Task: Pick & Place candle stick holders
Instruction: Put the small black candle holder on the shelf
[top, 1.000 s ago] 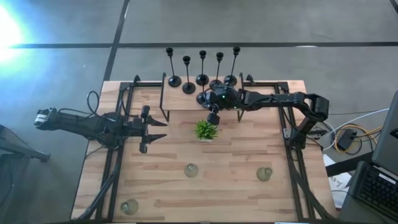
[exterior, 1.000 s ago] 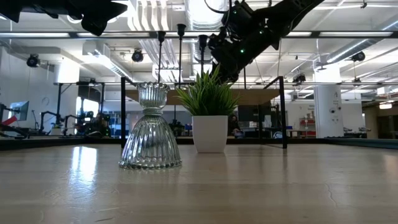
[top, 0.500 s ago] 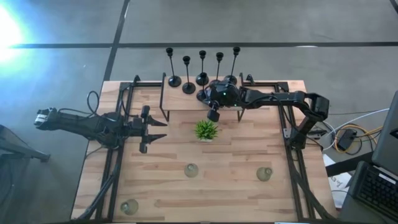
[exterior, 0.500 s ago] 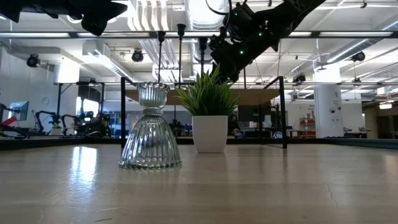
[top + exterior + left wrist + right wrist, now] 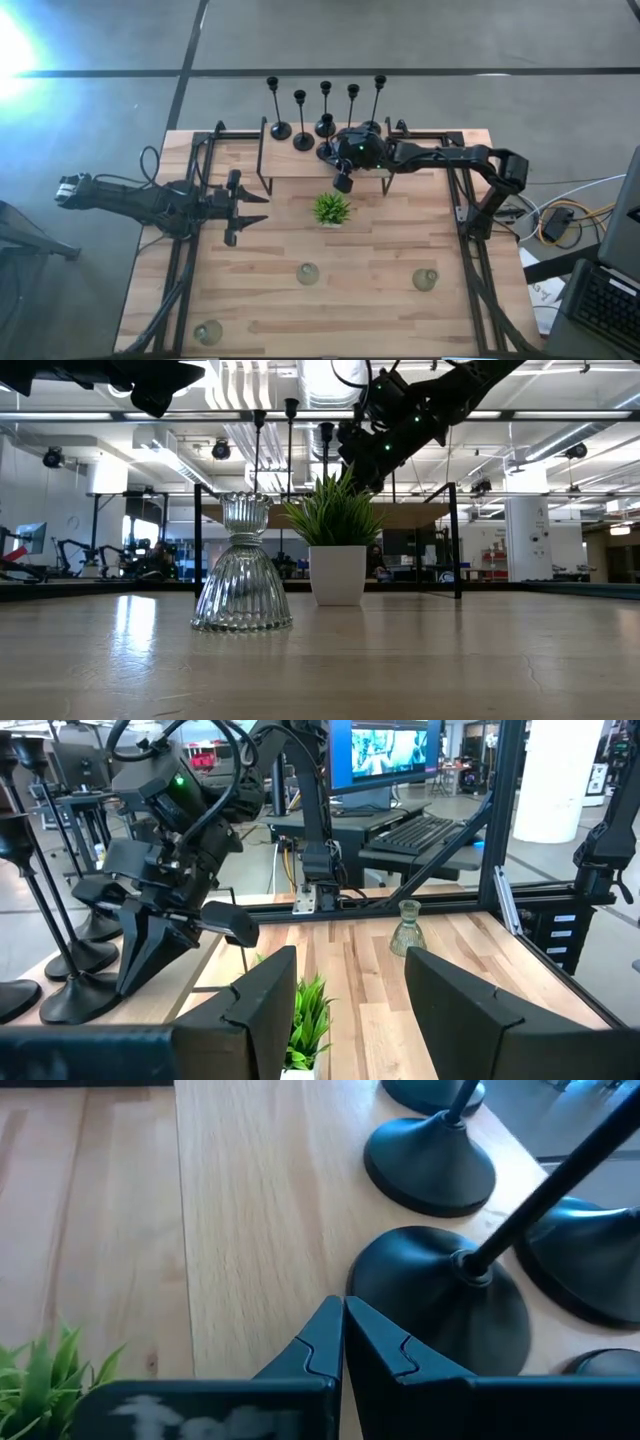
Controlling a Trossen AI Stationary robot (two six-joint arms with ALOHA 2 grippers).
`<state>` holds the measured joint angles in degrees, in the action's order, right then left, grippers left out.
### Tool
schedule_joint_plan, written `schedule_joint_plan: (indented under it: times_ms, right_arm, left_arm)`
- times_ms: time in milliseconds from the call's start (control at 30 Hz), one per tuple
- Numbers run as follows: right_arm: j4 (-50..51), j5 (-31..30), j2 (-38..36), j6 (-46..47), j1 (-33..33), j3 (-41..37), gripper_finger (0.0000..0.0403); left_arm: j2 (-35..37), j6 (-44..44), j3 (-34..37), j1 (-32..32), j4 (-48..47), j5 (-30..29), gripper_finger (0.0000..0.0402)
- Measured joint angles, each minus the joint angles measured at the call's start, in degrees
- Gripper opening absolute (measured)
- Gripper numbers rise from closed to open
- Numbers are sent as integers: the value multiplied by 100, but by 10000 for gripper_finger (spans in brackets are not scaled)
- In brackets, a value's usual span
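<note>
Right gripper (image 5: 342,1335) fingers pressed together, nothing between them, tips just beside the round base of a black candlestick (image 5: 440,1295) on the raised wooden shelf (image 5: 300,160) at the far side of the table (image 5: 380,300). Cannot tell if the tips touch the base. More black bases sit close by on that shelf, one farther along (image 5: 430,1165) and another to its side (image 5: 590,1270). In the high view the right gripper (image 5: 344,184) hangs over the shelf's near edge, its arm reaching in from the right.

Left gripper (image 5: 250,207) fingers spread apart, empty, over the left part of the table, pointing right toward the middle. Its arm waits there.

Five black candlesticks (image 5: 325,105) stand in a row along the far edge of the shelf. Small green plant (image 5: 331,209) in a white pot sits mid-table, near side of the shelf. Three glass holders on the near half: one centre (image 5: 307,273), one right (image 5: 426,278), one at the near-left corner (image 5: 208,332). Low view shows a ribbed glass holder (image 5: 242,575) just left of the plant.
</note>
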<state>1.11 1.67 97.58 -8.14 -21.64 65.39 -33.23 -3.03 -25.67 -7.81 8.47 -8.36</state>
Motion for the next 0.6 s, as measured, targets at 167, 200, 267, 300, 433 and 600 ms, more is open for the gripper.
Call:
schedule_joint_plan:
  times_ms: [167,200,267,300,433,600]
  right_arm:
    - [-138,59,158,2,-16,11,8]
    - [-164,53,168,4,-18,13,8]
    - [-171,12,169,-28,-16,13,8]
    - [-187,7,169,-62,-16,13,8]
    - [-196,-1,155,-85,-44,9,8]
    - [-208,-15,155,-88,-79,7,8]
  left_arm:
    - [0,0,0,0,4,-1,193]
    - [0,0,0,0,2,0,193]
    - [2,-2,0,0,1,0,193]
    - [4,-2,0,0,-2,-2,193]
    - [4,-12,0,0,-2,0,193]
    - [4,-11,0,0,-2,0,193]
